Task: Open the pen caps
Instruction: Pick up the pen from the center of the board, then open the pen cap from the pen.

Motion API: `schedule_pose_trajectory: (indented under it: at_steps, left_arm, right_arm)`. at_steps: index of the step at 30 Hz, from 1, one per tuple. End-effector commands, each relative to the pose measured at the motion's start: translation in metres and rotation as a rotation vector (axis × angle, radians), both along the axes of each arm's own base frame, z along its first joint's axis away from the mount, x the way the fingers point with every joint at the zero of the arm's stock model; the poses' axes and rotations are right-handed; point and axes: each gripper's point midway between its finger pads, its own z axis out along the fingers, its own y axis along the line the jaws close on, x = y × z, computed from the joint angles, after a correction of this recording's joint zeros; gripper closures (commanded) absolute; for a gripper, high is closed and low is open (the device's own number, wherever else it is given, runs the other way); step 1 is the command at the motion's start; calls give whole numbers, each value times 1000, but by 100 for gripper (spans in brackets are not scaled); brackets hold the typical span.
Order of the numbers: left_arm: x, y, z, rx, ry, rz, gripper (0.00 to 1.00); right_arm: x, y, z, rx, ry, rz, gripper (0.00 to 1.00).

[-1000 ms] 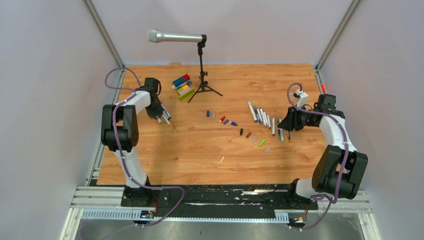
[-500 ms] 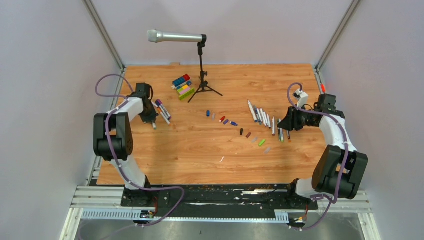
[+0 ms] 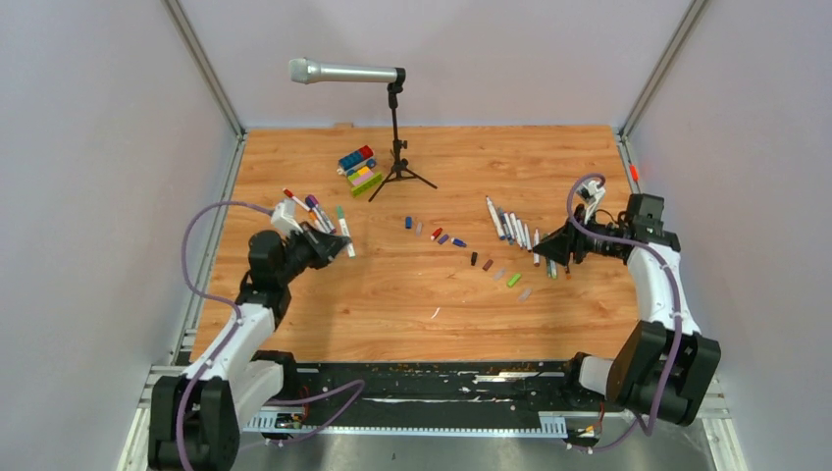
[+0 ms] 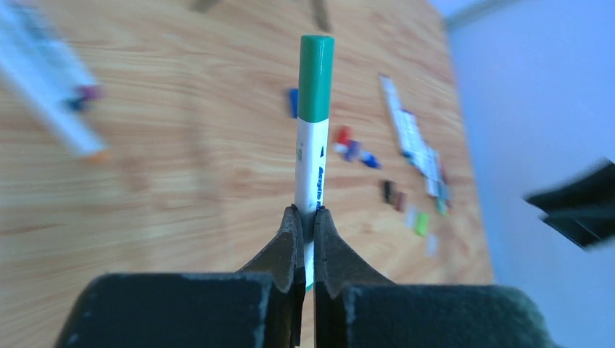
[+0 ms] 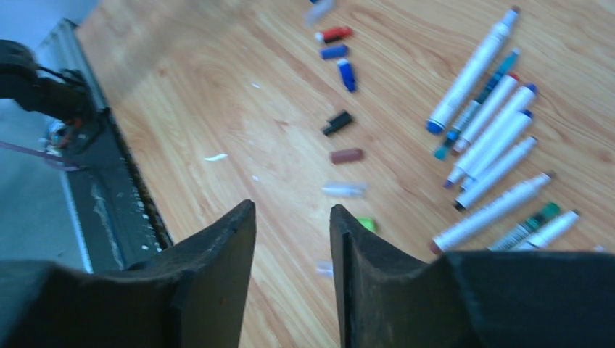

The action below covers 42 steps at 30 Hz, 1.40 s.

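My left gripper (image 3: 324, 247) is shut on a white-barrelled pen (image 3: 343, 232) with its green cap on, held above the table; in the left wrist view the pen (image 4: 310, 170) stands up from the shut gripper (image 4: 305, 217), green cap (image 4: 316, 72) at the far end. A few capped pens (image 3: 312, 210) lie behind it. My right gripper (image 3: 551, 245) is open and empty, its jaws well apart (image 5: 292, 212), beside a row of uncapped pens (image 3: 514, 231) (image 5: 487, 138). Loose caps (image 3: 457, 242) trail across the middle: red (image 5: 335, 33), blue (image 5: 347, 75), black (image 5: 337, 122), brown (image 5: 346, 155), green (image 5: 367, 223).
A silver microphone (image 3: 345, 72) on a black tripod stand (image 3: 396, 157) is at the back centre. A pile of coloured toy blocks (image 3: 358, 169) lies beside the stand. The black rail (image 5: 109, 210) runs along the table's near edge.
My left arm has swung back toward the near edge and lifted the green-capped pen off the pile at far left. My right gripper has shifted slightly left and stays open.
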Motion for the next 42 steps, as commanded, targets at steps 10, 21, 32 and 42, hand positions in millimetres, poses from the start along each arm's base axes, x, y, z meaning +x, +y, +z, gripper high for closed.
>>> schedule_pose_trajectory:
  at_steps: [10,21,32,42]
  left_arm:
    - [-83,-167,144,-339,-604,-411,100]
    - [-102,-270,143,-337,-627,-537,100]
    - [-117,-311,121,-340,-590,-583,100]
    - [-131,-330,109,-363,-578,-625,100]
  right_arm:
    - [-75,80,71,339,-236,402,36]
    - [-73,99,62,356,-84,406,35]
    - [-79,121,64,363,-29,468,35]
    - [-66,122,65,378,12,390,39]
